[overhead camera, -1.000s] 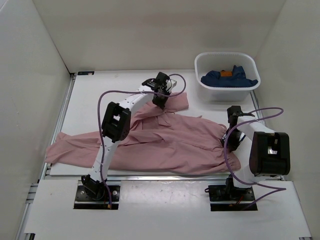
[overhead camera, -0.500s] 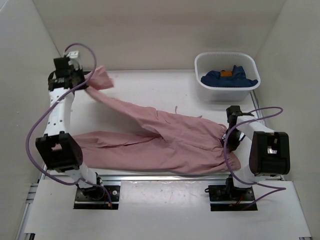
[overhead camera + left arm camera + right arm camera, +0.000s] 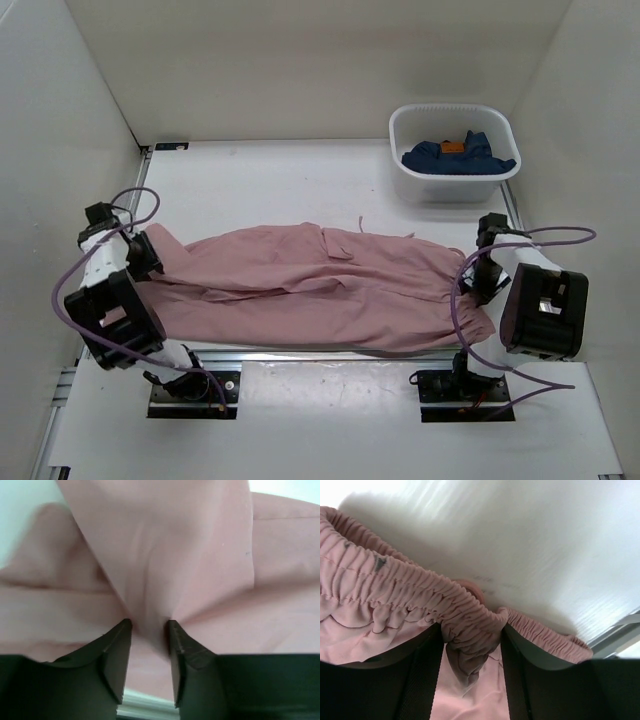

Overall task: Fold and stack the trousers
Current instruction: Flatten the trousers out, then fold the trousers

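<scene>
The left gripper (image 3: 148,626) was letting go of a leg of the trousers (image 3: 330,290); the right gripper (image 3: 471,635) was opening around their gathered waistband.

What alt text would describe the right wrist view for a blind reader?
The right gripper is opening around the pink trousers at their gathered elastic waistband, bunching it between dark fingers. A white table lies behind.

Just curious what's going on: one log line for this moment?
left gripper: letting go of trousers leg | right gripper: opening around waistband | trousers: spread lengthwise on table
</scene>
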`<action>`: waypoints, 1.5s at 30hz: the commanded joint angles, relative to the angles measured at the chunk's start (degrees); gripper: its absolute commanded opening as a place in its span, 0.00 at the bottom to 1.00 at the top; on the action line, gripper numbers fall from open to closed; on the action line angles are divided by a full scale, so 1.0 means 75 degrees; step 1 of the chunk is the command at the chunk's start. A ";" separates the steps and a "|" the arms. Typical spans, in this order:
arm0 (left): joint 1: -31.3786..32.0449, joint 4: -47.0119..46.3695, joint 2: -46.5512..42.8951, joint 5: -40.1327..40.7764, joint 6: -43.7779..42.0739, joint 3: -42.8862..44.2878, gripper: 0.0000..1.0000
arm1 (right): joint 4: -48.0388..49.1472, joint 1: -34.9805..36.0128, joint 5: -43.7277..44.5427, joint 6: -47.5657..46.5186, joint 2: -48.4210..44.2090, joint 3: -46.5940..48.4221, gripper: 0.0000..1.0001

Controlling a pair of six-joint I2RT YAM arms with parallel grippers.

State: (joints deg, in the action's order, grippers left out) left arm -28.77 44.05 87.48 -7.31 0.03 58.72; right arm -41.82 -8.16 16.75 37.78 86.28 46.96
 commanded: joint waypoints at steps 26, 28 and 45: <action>0.0709 0.0724 0.5257 0.1468 -0.0004 0.5062 1.00 | -0.0728 0.0397 -0.1717 -0.0140 0.3037 0.4228 0.81; 0.0708 0.0642 0.5362 0.1467 -0.0004 0.4910 1.00 | -0.0635 0.0467 -0.1718 -0.0139 0.3237 0.4134 0.81; 0.0555 0.0431 0.3200 0.1139 -0.0004 0.6175 0.14 | -0.0658 -0.0259 -0.0665 -0.0677 0.1728 0.3758 0.00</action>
State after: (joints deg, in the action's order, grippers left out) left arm -24.12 49.12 122.83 0.97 0.23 101.75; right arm -46.72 -9.06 7.55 34.76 106.08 74.78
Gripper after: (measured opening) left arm 0.161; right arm 0.015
